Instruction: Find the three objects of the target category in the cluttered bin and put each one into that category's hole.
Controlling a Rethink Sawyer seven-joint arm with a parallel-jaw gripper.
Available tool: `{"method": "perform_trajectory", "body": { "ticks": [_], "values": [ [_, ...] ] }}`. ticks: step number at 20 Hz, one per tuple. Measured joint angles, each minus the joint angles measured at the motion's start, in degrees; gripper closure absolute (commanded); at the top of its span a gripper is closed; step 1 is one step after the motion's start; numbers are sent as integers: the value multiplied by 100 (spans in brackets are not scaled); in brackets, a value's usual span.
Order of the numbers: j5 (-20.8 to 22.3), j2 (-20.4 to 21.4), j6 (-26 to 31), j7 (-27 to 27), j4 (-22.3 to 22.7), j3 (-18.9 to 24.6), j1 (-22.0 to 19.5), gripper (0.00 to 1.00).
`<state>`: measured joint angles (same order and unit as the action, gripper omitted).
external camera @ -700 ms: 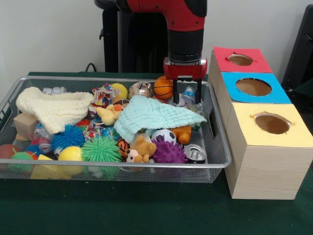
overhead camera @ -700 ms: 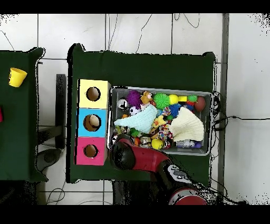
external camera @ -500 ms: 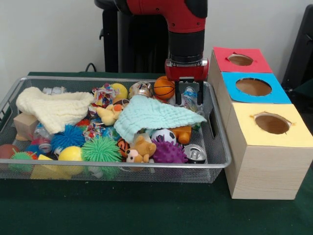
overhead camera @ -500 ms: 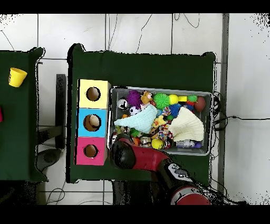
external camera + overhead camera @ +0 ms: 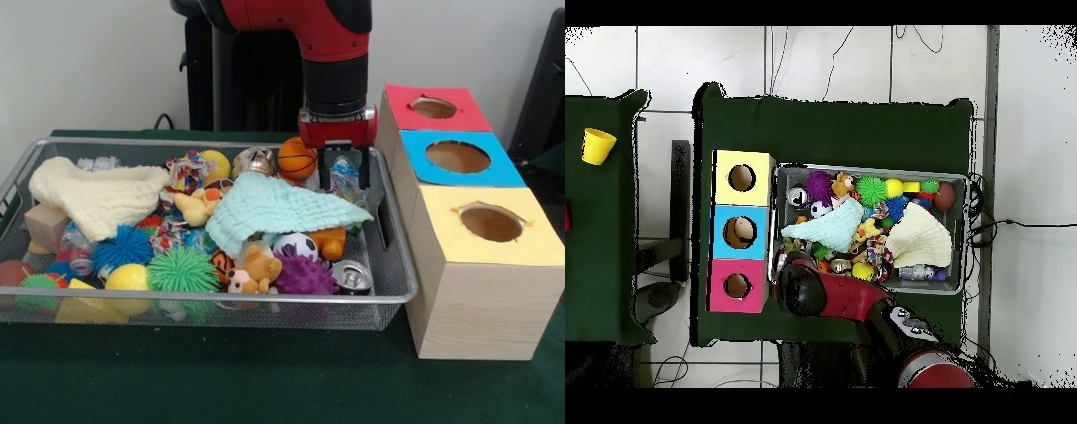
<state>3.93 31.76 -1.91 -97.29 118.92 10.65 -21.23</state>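
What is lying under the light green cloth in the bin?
Poking out from under the light green cloth at its near edge are a soccer ball and an orange toy; a yellow plush duck shows beside it. Whatever lies beneath its middle is covered.

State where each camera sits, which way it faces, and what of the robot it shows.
Front view: across the table, facing the robot; wire bin, three-hole box, red arm descending, gripper over the bin's far right corner.
Overhead view: above, looking straight down; arm enters from the bottom.
Both share bin, box, mint cloth.
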Motion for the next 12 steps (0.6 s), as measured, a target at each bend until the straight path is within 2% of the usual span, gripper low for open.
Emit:
{"method": "perform_trajectory", "body": {
  "ticks": [6, 7, 12],
  "values": [
    [-1, 11, 324, 0, -7, 0, 16, 0],
    [0, 52, 420, 0, -23, -8, 58, 100],
    [1, 77, 499, 0, -23, -50, 101, 100]
  ]
}}
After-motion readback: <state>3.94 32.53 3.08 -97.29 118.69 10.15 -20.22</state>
